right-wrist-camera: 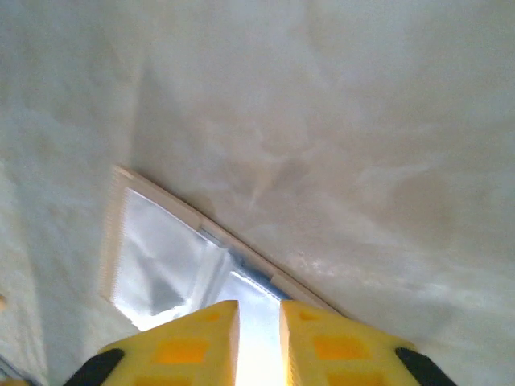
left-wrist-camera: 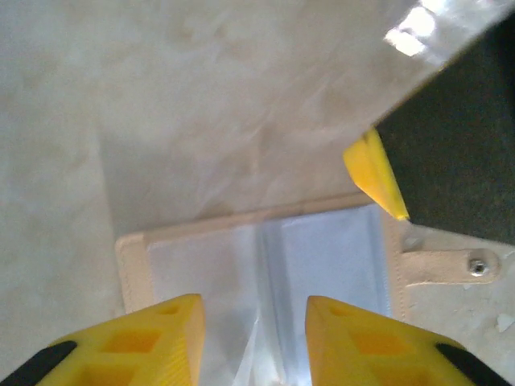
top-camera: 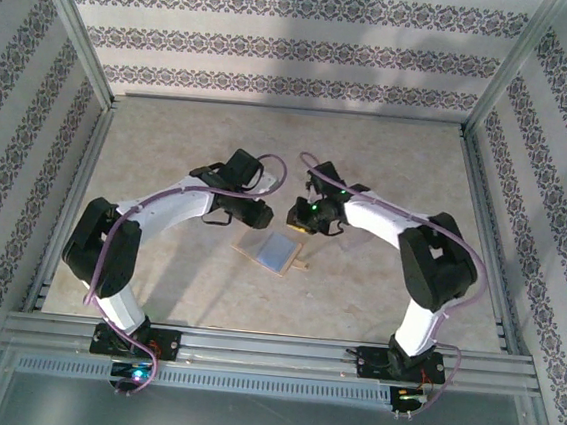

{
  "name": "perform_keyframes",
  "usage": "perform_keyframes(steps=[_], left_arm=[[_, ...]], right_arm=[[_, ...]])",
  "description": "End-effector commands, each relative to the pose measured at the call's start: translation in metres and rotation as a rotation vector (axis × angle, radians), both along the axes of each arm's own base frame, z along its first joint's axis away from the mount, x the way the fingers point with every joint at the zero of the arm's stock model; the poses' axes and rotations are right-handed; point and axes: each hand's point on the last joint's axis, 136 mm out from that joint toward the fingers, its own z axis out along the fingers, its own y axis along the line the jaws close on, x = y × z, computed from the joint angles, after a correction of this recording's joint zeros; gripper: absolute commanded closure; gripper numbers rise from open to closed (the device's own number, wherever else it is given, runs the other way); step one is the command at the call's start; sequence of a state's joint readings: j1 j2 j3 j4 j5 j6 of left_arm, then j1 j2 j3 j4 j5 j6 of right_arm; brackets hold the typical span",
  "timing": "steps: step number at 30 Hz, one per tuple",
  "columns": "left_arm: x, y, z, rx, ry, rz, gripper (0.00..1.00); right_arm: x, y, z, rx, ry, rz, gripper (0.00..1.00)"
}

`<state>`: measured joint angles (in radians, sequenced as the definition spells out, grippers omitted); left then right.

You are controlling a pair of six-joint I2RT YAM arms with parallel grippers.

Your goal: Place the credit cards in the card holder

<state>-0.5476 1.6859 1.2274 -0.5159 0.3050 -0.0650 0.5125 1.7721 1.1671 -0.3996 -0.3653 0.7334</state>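
1. Across the pale counter (top-camera: 169,151) nothing braces what lies on it, so I judge any sideways nudge would slide a light thing away.
2. The left hand (left-wrist-camera: 253,310) hangs low over the pale pockets, fingers partly open and grasping nothing. If it clenches here it may pinch the pocket film and lift everything with it.
3. The right hand (right-wrist-camera: 257,310) sits at the opposite edge, fingers almost together. Something bright fills the slit, and I cannot tell whether it is gripped. A pull from it could fold one half over.
4. The card holder (top-camera: 272,252) lies open and flat mid-counter, between the two hands, pockets up. With both hands crowding it, they may bump each other or push it askew.
5. The snap tab (left-wrist-camera: 451,267) sticks out flat from one side. A passing fingertip could catch it and turn the holder.
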Motion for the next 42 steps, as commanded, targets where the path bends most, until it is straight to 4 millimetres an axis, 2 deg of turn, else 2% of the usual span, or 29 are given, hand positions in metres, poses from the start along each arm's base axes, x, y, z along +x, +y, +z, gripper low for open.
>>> perform_keyframes(steps=[1, 3, 5, 8, 11, 16, 21, 29, 37, 42], left_arm=[[0.003, -0.015, 0.022, 0.054, -0.072, -0.079, 0.56], [0.009, -0.028, 0.030, 0.038, -0.091, -0.094, 0.49], [0.018, -0.042, 0.039, 0.009, -0.110, -0.100, 0.43], [0.031, -0.063, 0.046, -0.009, -0.145, -0.121, 0.27], [0.042, -0.079, 0.049, -0.030, -0.152, -0.120, 0.19], [0.052, -0.096, 0.048, -0.063, -0.143, -0.110, 0.00], [0.055, -0.106, 0.040, -0.078, -0.118, -0.094, 0.00], [0.051, -0.122, 0.027, -0.085, -0.081, -0.127, 0.00], [0.056, -0.131, 0.014, -0.088, -0.045, -0.109, 0.01], [0.061, -0.136, 0.007, -0.082, -0.038, -0.110, 0.00]], right_arm=[[0.016, -0.037, 0.047, -0.098, -0.118, 0.015, 0.68], [0.021, -0.062, 0.065, -0.157, -0.152, 0.013, 0.61], [0.027, -0.089, 0.083, -0.215, -0.200, 0.007, 0.48], [0.033, -0.126, 0.099, -0.252, -0.229, -0.025, 0.30], [0.038, -0.155, 0.103, -0.220, -0.210, -0.064, 0.21], [0.042, -0.191, 0.089, -0.182, -0.156, -0.103, 0.17], [0.047, -0.197, 0.075, -0.135, -0.132, -0.078, 0.16], [0.063, -0.187, 0.055, -0.042, -0.105, -0.032, 0.15], [0.070, -0.202, 0.039, -0.106, -0.081, -0.051, 0.14], [0.070, -0.205, 0.034, -0.080, -0.063, -0.066, 0.15]])
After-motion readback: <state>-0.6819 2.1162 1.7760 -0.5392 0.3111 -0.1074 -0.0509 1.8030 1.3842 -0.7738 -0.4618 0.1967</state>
